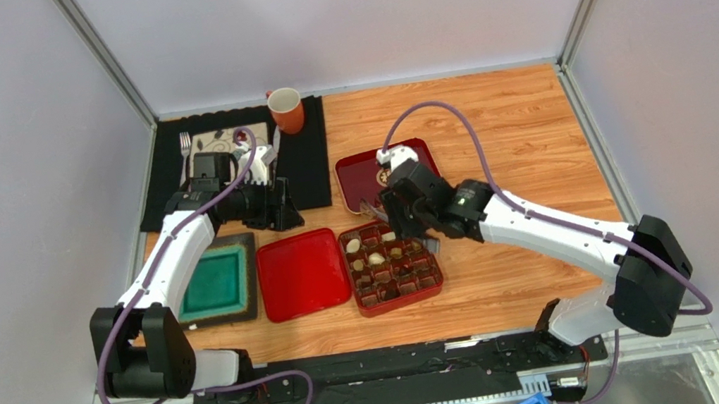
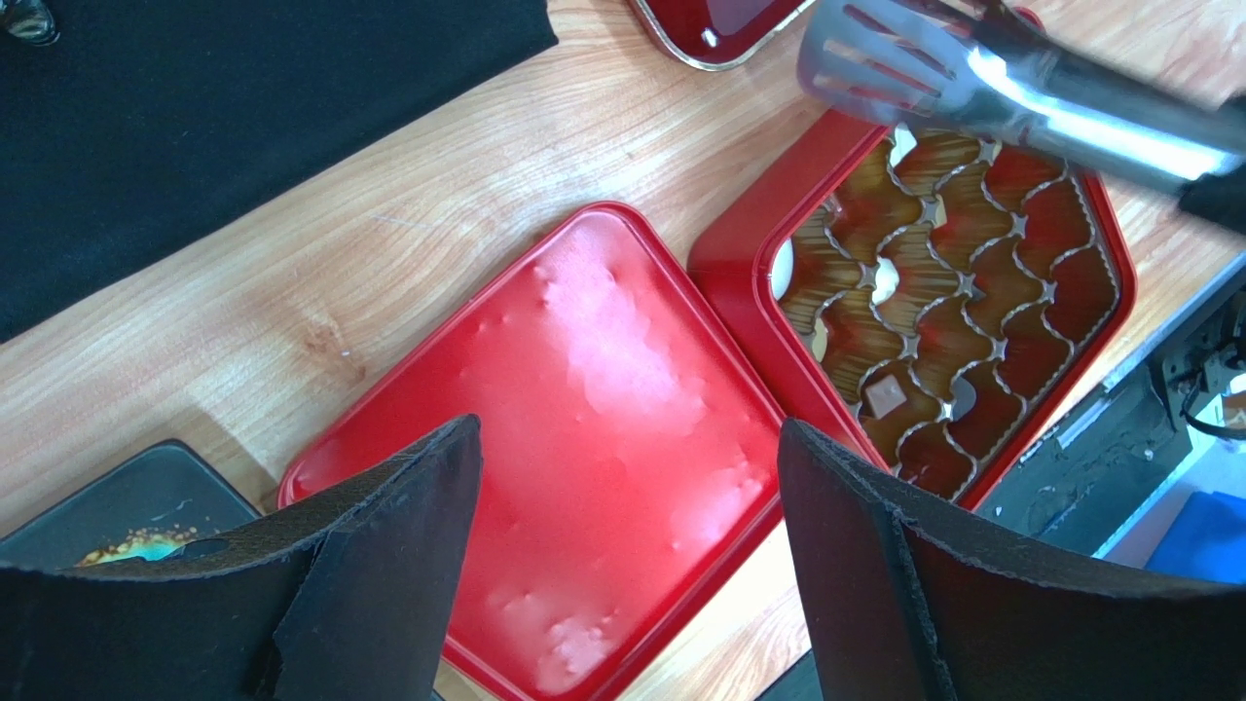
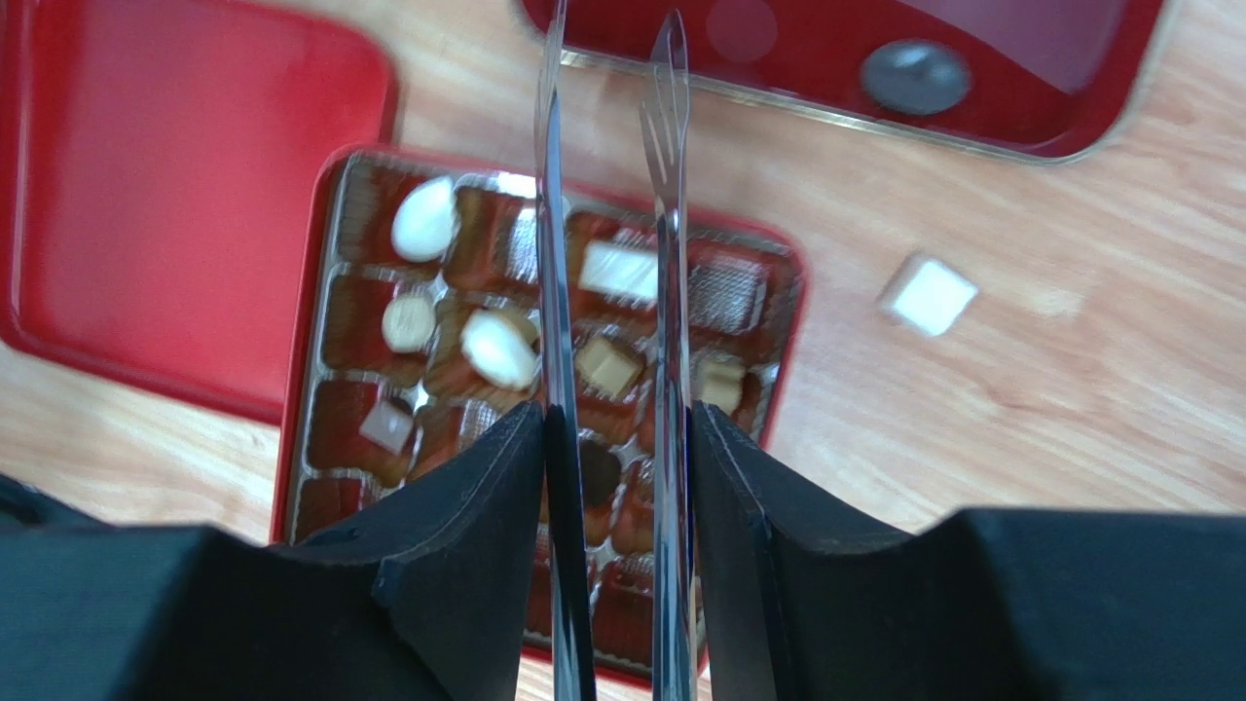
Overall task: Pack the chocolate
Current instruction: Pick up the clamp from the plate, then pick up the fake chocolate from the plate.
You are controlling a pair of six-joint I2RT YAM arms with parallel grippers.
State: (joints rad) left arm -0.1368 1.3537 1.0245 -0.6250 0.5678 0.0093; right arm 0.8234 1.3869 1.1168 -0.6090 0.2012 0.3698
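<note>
Now the right pincer (image 3: pixel 614 438) pinches a pair of metal tongs (image 3: pixel 553 263) between its black fingers. The two blades stand narrowly apart and reach over the box (image 3: pixel 329 497) toward the near rim of the tray (image 3: pixel 1024 88). Most of the chocolate (image 3: pixel 497 348) lies in the box's gridded cells. White ovals, a pale round, a white square and a tan square show in the rows nearer the tray, while the darker pieces in the nearer rows are too blurred to count. One white square piece (image 3: pixel 927 294) lies loose on the tabletop (image 3: pixel 1024 409), to the right of the box and just short of the tray. The lid (image 2: pixel 600 438) lies flat just left of the box, their edges close together. The left pincer (image 2: pixel 629 438) is spread wide and grips nothing, and its own camera looks down on the lid. From above it hangs at the near edge of the black mat (image 1: pixel 310 167), well apart from the box. A mug (image 1: pixel 286 109) stands upright at the mat's far edge.
</note>
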